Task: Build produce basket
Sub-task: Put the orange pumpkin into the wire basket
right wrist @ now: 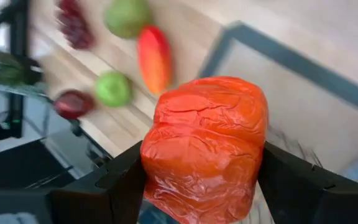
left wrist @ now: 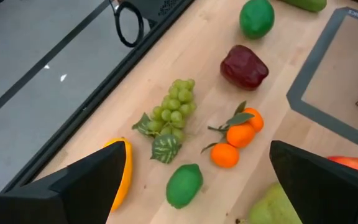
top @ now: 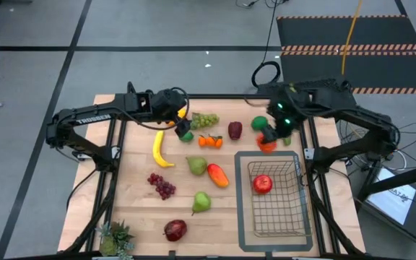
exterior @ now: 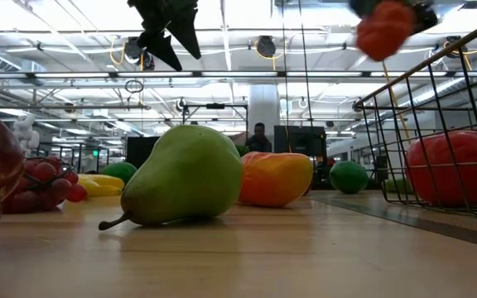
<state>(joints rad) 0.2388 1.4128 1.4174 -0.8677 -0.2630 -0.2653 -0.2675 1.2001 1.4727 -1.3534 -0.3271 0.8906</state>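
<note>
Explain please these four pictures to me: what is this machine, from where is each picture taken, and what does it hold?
Two robot arms work at a wooden table. One picture looks straight down, one looks level across the tabletop, and two come from cameras on the wrists. Toy produce lies on the table: a banana, green grapes, red grapes, pears, small oranges. A wire basket already holds one red fruit. The right tool grips an orange-red fruit above the basket's far edge. The left tool is open and empty, above a lime.
</note>
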